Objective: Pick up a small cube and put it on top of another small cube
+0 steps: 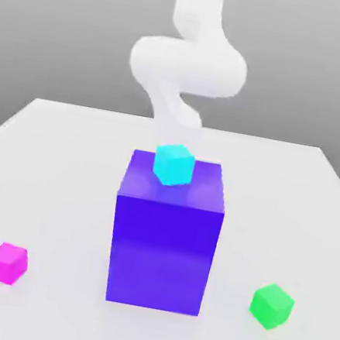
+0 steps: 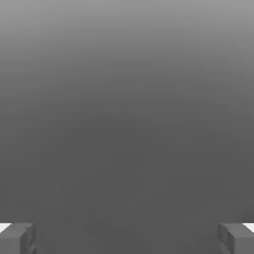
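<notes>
Arm first: your white robot arm [image 1: 188, 62] rises behind the big glossy blue-violet block [image 1: 164, 243] in the exterior view, its links curling in a loop above and behind the block's top. The lower end of the arm drops behind the small cyan cube [image 1: 174, 164], so you probably cannot judge the wrist's attitude from there.

Gripper [image 2: 127, 239]: in the hand view your two grey fingertips [image 2: 17, 239] sit at opposite edges of the picture, spread wide apart, with nothing between them. Beyond them lies plain grey, shading from lighter to darker.

Cubes:
- The small bright magenta cube [image 1: 6, 262] rests on the table near its front edge, on the exterior view's left, well apart from the blue-violet block and untouched by the arm.
- The small green cube [image 1: 272, 305] rests on the table at the exterior view's right, about as far forward as the magenta one, also well apart from the block.
- The cyan cube stands on top of the blue-violet block, near the top's rear centre, turned slightly off the block's edges.

Surface: flat white tabletop [image 1: 62, 178], glossy enough to carry faint reflections under the block.

Room: plain grey backdrop [image 1: 66, 21] behind the table, lighter towards the top.
</notes>
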### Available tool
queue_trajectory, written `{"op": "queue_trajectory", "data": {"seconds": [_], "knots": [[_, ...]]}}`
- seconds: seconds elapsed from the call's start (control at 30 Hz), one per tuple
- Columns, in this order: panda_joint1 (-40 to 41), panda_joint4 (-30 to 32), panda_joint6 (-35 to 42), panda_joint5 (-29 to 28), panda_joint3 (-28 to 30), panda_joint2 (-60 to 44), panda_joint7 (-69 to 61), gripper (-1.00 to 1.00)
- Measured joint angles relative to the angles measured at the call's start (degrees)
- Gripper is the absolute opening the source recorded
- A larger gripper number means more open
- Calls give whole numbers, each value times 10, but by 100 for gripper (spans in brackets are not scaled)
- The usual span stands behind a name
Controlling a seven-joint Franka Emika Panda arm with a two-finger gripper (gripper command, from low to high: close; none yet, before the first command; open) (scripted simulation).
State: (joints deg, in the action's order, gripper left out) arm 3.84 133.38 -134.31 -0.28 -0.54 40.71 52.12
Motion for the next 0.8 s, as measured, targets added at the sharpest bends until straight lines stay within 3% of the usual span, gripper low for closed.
{"op": "queue_trajectory", "data": {"seconds": [0.57,0.8], "knots": [[206,109,-171,-30,21,-350,436,0],[257,152,-242,18,53,-492,569,0]]}}
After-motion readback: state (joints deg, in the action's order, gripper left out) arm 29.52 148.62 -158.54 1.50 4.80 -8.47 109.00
